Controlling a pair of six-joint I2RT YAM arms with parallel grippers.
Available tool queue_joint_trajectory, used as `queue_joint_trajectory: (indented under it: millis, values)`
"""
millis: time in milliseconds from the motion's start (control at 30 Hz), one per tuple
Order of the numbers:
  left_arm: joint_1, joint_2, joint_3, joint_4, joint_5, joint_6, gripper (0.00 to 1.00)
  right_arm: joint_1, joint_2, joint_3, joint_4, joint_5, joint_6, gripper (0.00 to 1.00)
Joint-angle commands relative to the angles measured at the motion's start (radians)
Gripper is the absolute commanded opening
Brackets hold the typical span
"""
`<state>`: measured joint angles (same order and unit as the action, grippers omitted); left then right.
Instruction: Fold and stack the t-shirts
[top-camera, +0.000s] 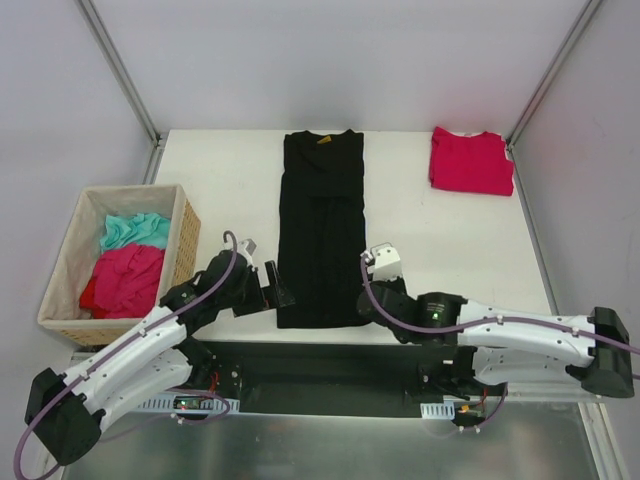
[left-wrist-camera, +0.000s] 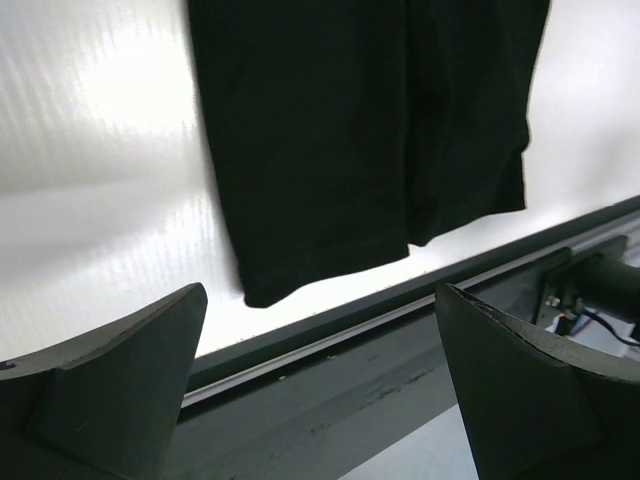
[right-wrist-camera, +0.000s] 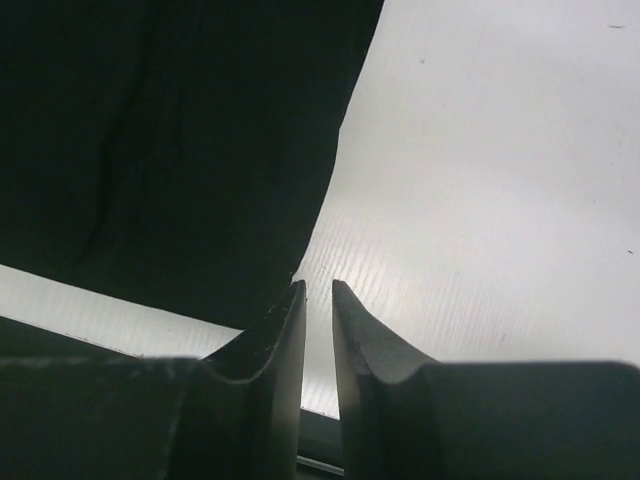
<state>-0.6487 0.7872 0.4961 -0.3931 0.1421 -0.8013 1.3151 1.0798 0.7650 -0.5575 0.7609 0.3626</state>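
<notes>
The left hand (left-wrist-camera: 320, 292) gapes empty, the right hand (right-wrist-camera: 318, 286) is nearly closed on nothing visible; between them lies the black t-shirt (top-camera: 322, 230), folded only lengthwise; the crimson t-shirt (top-camera: 472, 160) sits folded well beyond the right hand, unstacked.

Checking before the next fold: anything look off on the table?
Right hand is nearly shut beside the near right corner of the black shirt, with no cloth between its fingers; may be a missed grab. Red shirt lies folded; nothing else odd.
</notes>
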Motion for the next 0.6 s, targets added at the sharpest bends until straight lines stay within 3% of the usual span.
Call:
queue_joint_trajectory:
  millis: [0, 200, 300, 567]
  values:
    - [-0.022, -0.148, -0.094, 0.089, 0.039, -0.126, 0.99, 0.024, -0.116, -0.073, 0.063, 0.063, 0.051, 0.22]
    - [-0.127, -0.372, -0.241, 0.123, -0.071, -0.311, 0.99, 0.087, -0.23, -0.127, 0.11, 0.058, 0.214, 0.45]
    - [-0.184, -0.452, -0.296, 0.128, -0.118, -0.375, 0.99, 0.137, -0.222, -0.13, 0.053, 0.129, 0.312, 0.48]
    - [-0.186, -0.528, -0.372, 0.253, -0.095, -0.385, 0.99, 0.174, -0.121, -0.07, -0.099, 0.169, 0.432, 0.61]
